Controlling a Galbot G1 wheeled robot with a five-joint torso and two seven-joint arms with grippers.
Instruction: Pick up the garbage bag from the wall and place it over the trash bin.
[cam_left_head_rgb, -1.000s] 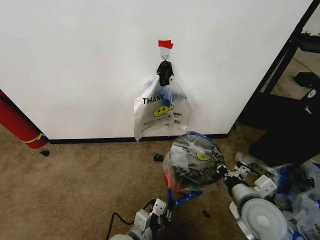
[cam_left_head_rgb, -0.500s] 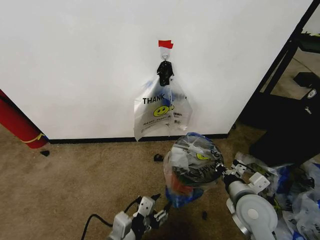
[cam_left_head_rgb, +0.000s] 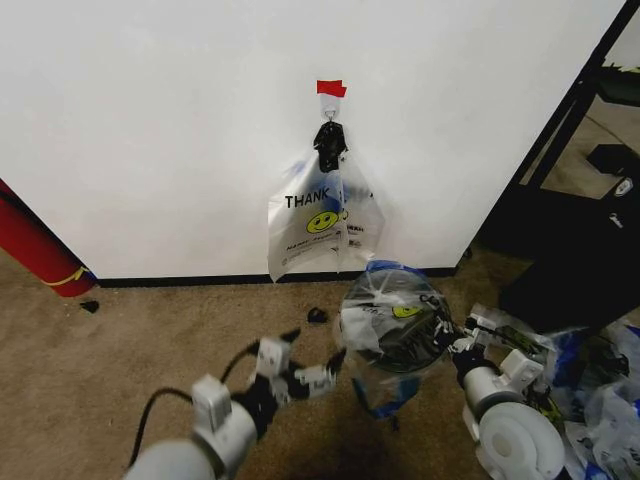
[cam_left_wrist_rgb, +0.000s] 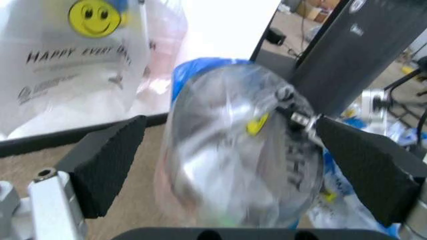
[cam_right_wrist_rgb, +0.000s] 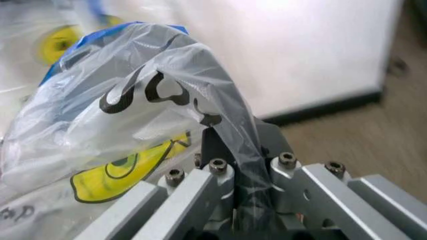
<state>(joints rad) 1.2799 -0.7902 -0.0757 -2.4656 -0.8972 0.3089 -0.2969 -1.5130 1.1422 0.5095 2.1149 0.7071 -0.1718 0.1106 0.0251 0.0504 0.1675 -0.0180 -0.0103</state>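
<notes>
Head view: our left gripper (cam_left_head_rgb: 315, 368) has swung up and forward within the last second, jaws spread wide, nearing the garbage bag (cam_left_head_rgb: 392, 322) draped over the trash bin (cam_left_head_rgb: 400, 345). Right gripper (cam_left_head_rgb: 447, 340) stays pinched on the film. We judge seating nearly done. On the wall (cam_left_head_rgb: 150, 120), another bag (cam_left_head_rgb: 318, 225) reads "THANK".

Head looks down; both wrists closely share the garbage bag (cam_left_wrist_rgb: 240, 155).
</notes>
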